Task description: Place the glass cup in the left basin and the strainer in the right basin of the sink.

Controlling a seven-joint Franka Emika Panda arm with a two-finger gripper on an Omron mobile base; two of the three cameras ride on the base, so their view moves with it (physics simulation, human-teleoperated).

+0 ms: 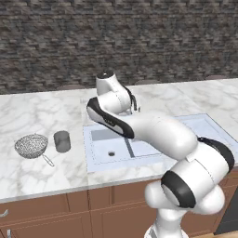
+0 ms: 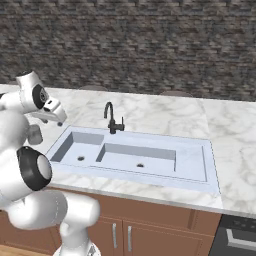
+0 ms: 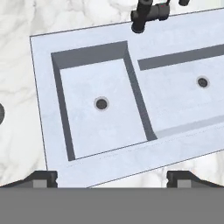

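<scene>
Grey glass cup (image 1: 62, 141) sits left of the spread gripper (image 3: 112, 178) above the sink (image 3: 41, 87).

Strainer and cup left of the sink

On the worktop (image 1: 42, 172), the strainer (image 1: 31, 145) lies just left of the cup (image 1: 62, 141); the sink (image 1: 100, 163) lies to their right, faucet (image 2: 112, 118) behind.

strainer (image 1: 31, 145) beside glass cup (image 1: 62, 141), marble counter (image 1: 42, 116), left of sink (image 1: 95, 158)
</scene>
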